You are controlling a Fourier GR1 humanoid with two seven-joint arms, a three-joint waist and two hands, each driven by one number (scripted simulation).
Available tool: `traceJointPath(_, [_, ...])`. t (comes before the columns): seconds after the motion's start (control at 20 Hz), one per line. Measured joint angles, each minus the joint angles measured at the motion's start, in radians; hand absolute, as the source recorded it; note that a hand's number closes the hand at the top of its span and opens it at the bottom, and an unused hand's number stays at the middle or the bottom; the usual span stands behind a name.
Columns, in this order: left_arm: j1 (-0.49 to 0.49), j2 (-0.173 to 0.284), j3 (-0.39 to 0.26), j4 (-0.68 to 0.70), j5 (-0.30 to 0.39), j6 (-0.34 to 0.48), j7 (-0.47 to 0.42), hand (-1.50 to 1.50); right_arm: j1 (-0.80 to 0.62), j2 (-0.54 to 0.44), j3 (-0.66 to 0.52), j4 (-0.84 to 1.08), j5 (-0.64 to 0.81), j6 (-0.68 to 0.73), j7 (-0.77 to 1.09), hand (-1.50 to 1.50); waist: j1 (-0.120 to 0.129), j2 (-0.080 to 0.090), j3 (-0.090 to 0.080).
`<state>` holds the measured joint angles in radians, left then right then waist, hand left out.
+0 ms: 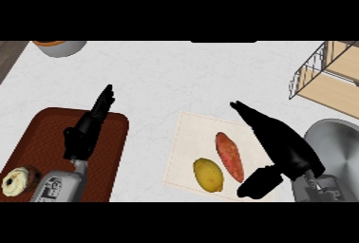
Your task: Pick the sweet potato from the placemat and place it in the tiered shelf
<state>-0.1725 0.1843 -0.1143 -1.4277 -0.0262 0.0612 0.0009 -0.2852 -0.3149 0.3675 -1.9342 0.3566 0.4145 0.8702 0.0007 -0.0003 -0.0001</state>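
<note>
Your right hand [284,144], fingers straight and apart, hovers just beside the sweet potato [230,156] lying on the placemat [189,142] next to a lemon [208,174]. It likely handles stiff, tapered and roll-prone; take it across its thick middle.

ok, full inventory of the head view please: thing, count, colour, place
sweet potato: 1, orange-red, on placemat, right of the lemon
lemon: 1, yellow, on placemat, near edge
placemat: 1, cream, counter centre
tiered shelf: 1, light wood with dark wire frame, top right
tray: 1, dark brown, left
pastry: 1, dark with pale topping, near-left corner of tray
bowl: 1, grey with orange rim, top left, cut off
metal pan: 1, silver, right edge
left hand: 1, black, open, over tray
right hand: 1, black, open, over placemat's right side
</note>
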Motion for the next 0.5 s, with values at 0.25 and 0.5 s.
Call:
traceJointPath(0.25, [0.012, -0.017, 0.004, -0.024, -0.024, -0.005, 0.016, 0.0, 0.032, 0.036, 0.013, 0.045, 0.079, 0.009, -0.045, -1.5, 0.001, 0.0, 0.0])
traceJointPath(0.5, [-0.005, -0.041, 0.013, 0.006, -0.047, -0.01, 0.007, 0.0, 0.038, 0.072, 0.012, 0.063, 0.126, 0.043, -0.049, -1.5, 0.0, 0.0, 0.0])
